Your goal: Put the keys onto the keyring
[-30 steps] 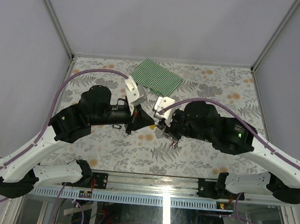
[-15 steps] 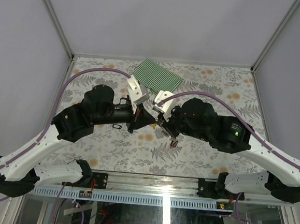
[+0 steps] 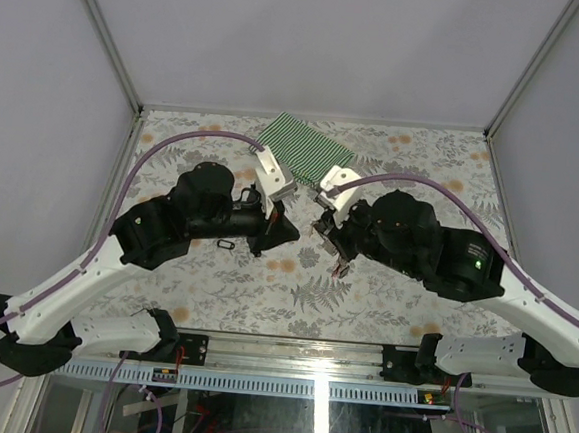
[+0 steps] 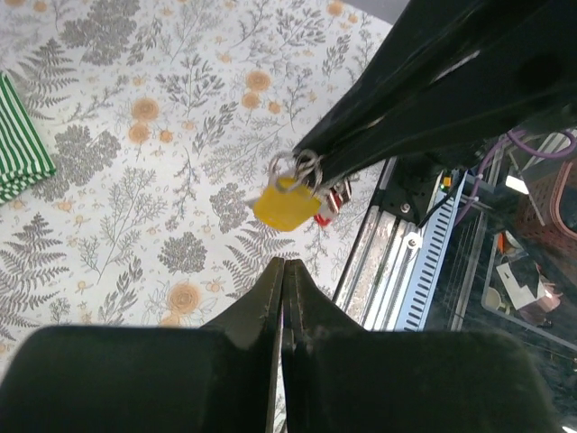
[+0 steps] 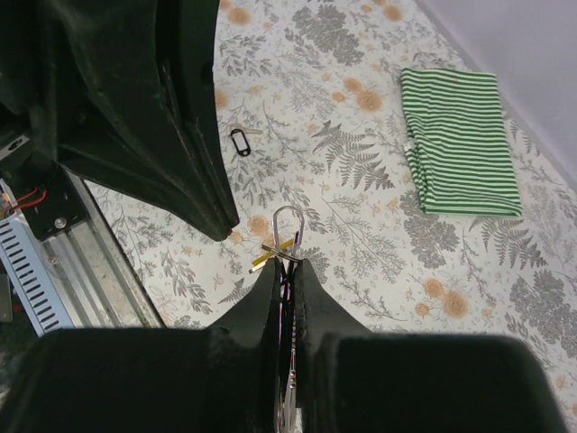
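My right gripper [image 5: 288, 266] is shut on the keyring [image 5: 288, 222], and a silver wire loop sticks out past its tips. A key with a yellow tag [image 4: 287, 204] hangs from the rings [image 4: 295, 167], and a small red tag [image 4: 323, 215] shows beside it. In the right wrist view the yellow tag [image 5: 270, 254] appears edge-on. My left gripper [image 4: 284, 263] is shut with nothing in it, its tips a short way from the hanging bunch. The key with the black tag [image 5: 240, 142] lies on the table; in the top view this key [image 3: 225, 244] is under my left arm.
A folded green-and-white striped cloth [image 3: 305, 150] lies at the back middle of the floral table [image 3: 404, 296]. The left arm's black body [image 5: 135, 90] fills the upper left of the right wrist view. The metal rail [image 3: 318, 364] runs along the near edge.
The two grippers have drawn slightly apart: the right one moved right and back with the keyring, and the left arm shifted a little to the right. Both stayed shut.
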`<control>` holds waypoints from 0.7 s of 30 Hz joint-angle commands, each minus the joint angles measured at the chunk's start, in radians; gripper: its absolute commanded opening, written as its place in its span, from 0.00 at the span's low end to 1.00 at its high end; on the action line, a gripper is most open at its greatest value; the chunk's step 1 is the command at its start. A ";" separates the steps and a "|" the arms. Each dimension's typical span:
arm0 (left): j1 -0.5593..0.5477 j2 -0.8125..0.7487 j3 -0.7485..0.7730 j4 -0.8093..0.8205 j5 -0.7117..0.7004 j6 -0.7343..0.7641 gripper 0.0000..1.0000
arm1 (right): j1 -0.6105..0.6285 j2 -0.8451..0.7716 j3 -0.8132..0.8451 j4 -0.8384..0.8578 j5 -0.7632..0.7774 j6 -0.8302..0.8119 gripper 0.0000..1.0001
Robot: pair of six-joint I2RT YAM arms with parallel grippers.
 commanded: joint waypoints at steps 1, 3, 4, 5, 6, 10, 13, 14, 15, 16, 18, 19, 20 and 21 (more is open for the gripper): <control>0.000 0.001 0.037 -0.028 -0.027 0.002 0.00 | 0.003 -0.048 0.034 0.056 0.058 0.016 0.00; 0.001 -0.004 0.038 -0.029 -0.035 0.000 0.00 | 0.003 -0.055 0.027 0.054 0.054 0.013 0.00; 0.000 -0.006 0.038 -0.029 -0.040 0.000 0.00 | 0.003 -0.059 0.022 0.054 0.047 0.011 0.00; 0.000 -0.007 0.040 -0.026 -0.041 -0.002 0.00 | 0.003 -0.063 0.018 0.055 0.043 0.009 0.00; 0.000 -0.009 0.039 -0.020 -0.041 -0.001 0.00 | 0.003 -0.065 0.011 0.057 0.043 0.009 0.00; 0.001 -0.053 -0.012 0.082 -0.031 -0.020 0.09 | 0.003 -0.064 0.005 0.068 0.037 0.031 0.00; -0.001 -0.107 -0.081 0.198 -0.031 -0.037 0.24 | 0.003 -0.062 0.001 0.092 0.054 0.069 0.00; -0.001 -0.130 -0.109 0.243 -0.033 -0.045 0.30 | 0.003 -0.063 -0.002 0.104 0.057 0.087 0.00; -0.001 -0.159 -0.140 0.294 -0.040 -0.054 0.35 | 0.003 -0.064 -0.004 0.114 0.063 0.100 0.00; -0.001 -0.178 -0.167 0.333 -0.050 -0.061 0.40 | 0.003 -0.063 -0.003 0.124 0.071 0.114 0.00; -0.001 -0.209 -0.207 0.407 -0.070 -0.074 0.47 | 0.003 -0.060 0.002 0.135 0.091 0.135 0.00; -0.001 -0.221 -0.222 0.438 -0.078 -0.081 0.49 | 0.003 -0.060 0.003 0.145 0.096 0.144 0.00; -0.001 -0.230 -0.241 0.471 -0.085 -0.088 0.51 | 0.003 -0.061 0.005 0.155 0.097 0.152 0.00; -0.002 -0.235 -0.262 0.497 -0.092 -0.093 0.52 | 0.003 -0.061 0.004 0.167 0.099 0.160 0.00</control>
